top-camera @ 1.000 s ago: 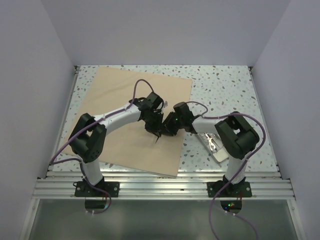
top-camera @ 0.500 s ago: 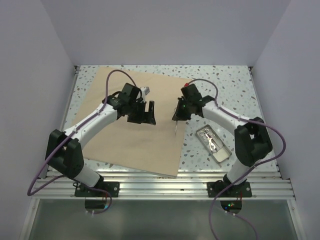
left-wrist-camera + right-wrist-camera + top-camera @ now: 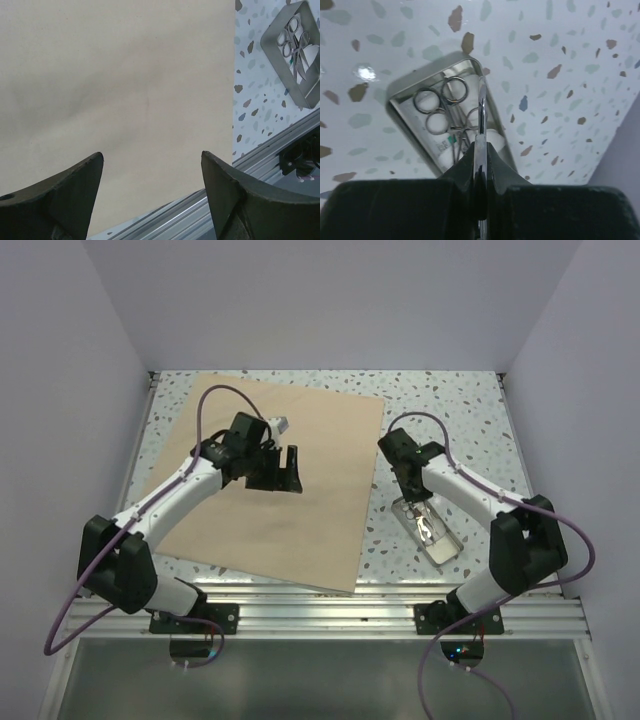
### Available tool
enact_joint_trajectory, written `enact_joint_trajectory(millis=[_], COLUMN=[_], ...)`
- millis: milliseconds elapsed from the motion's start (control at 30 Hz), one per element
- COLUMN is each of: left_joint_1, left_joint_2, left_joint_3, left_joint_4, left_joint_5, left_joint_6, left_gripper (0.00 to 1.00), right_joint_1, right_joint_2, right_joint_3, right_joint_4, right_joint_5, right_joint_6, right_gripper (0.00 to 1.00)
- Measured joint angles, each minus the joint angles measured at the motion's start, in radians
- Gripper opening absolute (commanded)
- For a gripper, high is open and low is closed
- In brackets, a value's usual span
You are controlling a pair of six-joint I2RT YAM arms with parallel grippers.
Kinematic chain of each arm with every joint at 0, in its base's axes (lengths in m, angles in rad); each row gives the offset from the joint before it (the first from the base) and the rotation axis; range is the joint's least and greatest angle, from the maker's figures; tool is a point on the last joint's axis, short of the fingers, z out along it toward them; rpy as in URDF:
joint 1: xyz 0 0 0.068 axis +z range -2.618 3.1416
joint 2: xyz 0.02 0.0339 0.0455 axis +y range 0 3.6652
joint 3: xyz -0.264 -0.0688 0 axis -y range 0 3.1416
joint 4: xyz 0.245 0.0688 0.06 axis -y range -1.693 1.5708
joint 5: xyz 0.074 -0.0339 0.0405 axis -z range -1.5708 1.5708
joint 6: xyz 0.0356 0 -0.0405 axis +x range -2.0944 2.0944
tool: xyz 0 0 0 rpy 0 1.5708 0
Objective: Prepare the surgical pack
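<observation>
Top external view: the wide tan paper sheet (image 3: 300,525) lies flat on the speckled bench (image 3: 450,410), leftward. The left claw (image 3: 152,156) hovers released above it; the right claw (image 3: 481,146) clenches a slim metal instrument (image 3: 481,107) over the shiny rectangular tray (image 3: 446,551).

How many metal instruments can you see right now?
3 in view: one thin instrument pinched in the right fingers over the tray, and what look like two ring-handled ones lying in it. Others may be hidden beneath.
</observation>
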Motion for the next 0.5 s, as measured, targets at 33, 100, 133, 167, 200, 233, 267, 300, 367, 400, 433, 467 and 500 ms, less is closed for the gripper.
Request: enact_joint_trajectory(millis=[33, 100, 133, 167, 200, 233, 267, 300, 367, 400, 433, 467, 500], left_joint_1=[0.000, 0.000, 0.000, 0.001, 0.003, 0.005, 0.006, 0.008, 0.011, 0.013, 0.014, 0.016, 0.017], left_joint_2=[-0.005, -0.016, -0.023, -0.031, -0.039, -0.046, -0.051, -0.055, -0.063, -0.066, -0.070, -0.072, -0.076], left_joint_3=[0.000, -0.003, -0.006, -0.010, -0.013, -0.016, -0.016, -0.016, -0.016, -0.016, -0.016, -0.016, -0.016], left_joint_4=[0.001, 0.004, 0.003, 0.003, 0.003, 0.003, 0.002, 0.003, 0.002, 0.002, 0.002, 0.002, 0.002], left_joint_5=[0.000, 0.000, 0.000, 0.000, 0.000, 0.000, 0.000, 0.000, 0.000, 0.000, 0.000, 0.000, 0.000], left_joint_6=[0.000, 0.000, 0.000, 0.000, 0.000, 0.000, 0.000, 0.000, 0.000, 0.000, 0.000, 0.000, 0.000], left_gripper=[0.81, 0.80, 0.80, 0.80, 0.80, 0.80, 0.79, 0.80, 0.80, 0.79, 0.79, 0.79, 0.79], right_joint_1=[0.000, 0.000, 0.000, 0.000, 0.000, 0.000, 0.000, 0.000, 0.000, 0.000, 0.000, 0.000, 0.000], right_joint_2=[0.002, 0.003, 0.003, 0.003, 0.003, 0.004, 0.004, 0.005, 0.011, 0.016, 0.020, 0.024, 0.030], right_joint_3=[-0.012, -0.033, -0.039, -0.042, -0.043, -0.043, -0.043, -0.043, -0.043, -0.043, -0.043, -0.043, -0.044], right_joint_4=[-0.003, 0.004, 0.005, 0.007, 0.011, 0.014, 0.018, 0.020, 0.024, 0.028, 0.033, 0.037, 0.039], right_joint_5=[0.023, 0.060, 0.074, 0.083, 0.089, 0.095, 0.101, 0.103, 0.102, 0.101, 0.100, 0.099, 0.098], right_joint_6=[-0.017, -0.050, -0.064, -0.077, -0.089, -0.097, -0.105, -0.112, -0.121, -0.124, -0.127, -0.128, -0.129], right_gripper=[0.00, 0.00, 0.00, 0.00, 0.00, 0.00, 0.00, 0.00, 0.00, 0.00, 0.00, 0.04, 0.04])
